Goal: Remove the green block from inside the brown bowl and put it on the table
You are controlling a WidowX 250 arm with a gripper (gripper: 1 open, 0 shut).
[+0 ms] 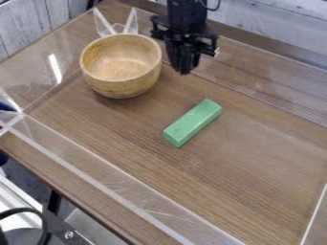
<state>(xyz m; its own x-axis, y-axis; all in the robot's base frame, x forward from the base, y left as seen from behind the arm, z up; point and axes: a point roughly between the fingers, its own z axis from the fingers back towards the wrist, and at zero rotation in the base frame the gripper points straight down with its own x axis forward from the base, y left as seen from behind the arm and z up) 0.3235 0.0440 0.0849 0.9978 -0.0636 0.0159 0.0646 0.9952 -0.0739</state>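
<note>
A clear acrylic wall [76, 182] was seen along the near left edge of the bench [243, 182]. Toward the back left, the bowl [121, 65] stood upright on the bench, and its pale inside was seen to hold nothing. Just to the right of the bowl, near its rim but apart from it, the black tool [185, 65] was held above the bench, pointed straight down, with its fingers pressed together and nothing pinched between them. Further right and nearer the camera, the block [193, 122] was laid flat on the bench, outside the bowl, set diagonally, and well apart from the tool.
</note>
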